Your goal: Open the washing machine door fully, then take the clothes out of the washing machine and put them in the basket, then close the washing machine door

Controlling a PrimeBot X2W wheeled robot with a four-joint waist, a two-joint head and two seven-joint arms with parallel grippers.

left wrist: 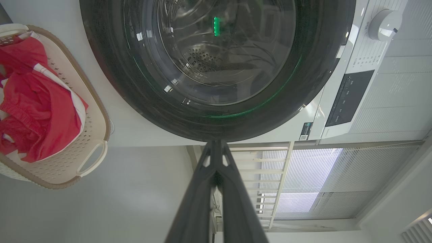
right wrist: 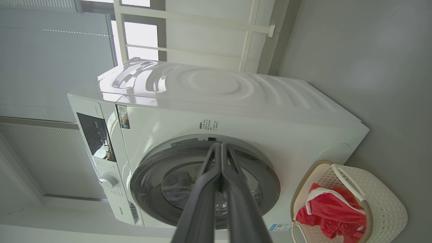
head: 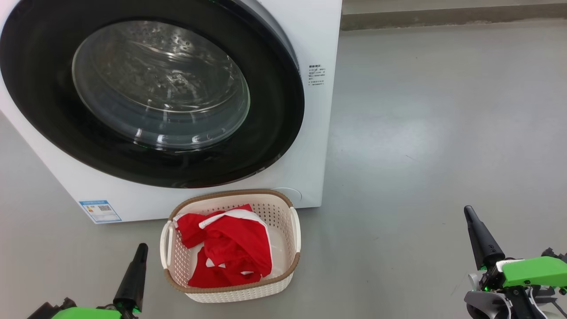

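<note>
Well, left claw (head: pixel 142 246) and right claw (head: pixel 467 210) both sit shut and empty, the soft, light clothes (head: pixel 230 248) heaped in the basket (head: pixel 230 193) just beside the left claw, probably best pinched at a raised fold.

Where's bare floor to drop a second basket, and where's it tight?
Widest: grey floor right of the washing machine and basket, up to the right gripper. Smaller patch left of the basket, ahead of the left gripper. Tight: the basket sits close to the machine's front, and the clothes cover most of its inside.
</note>
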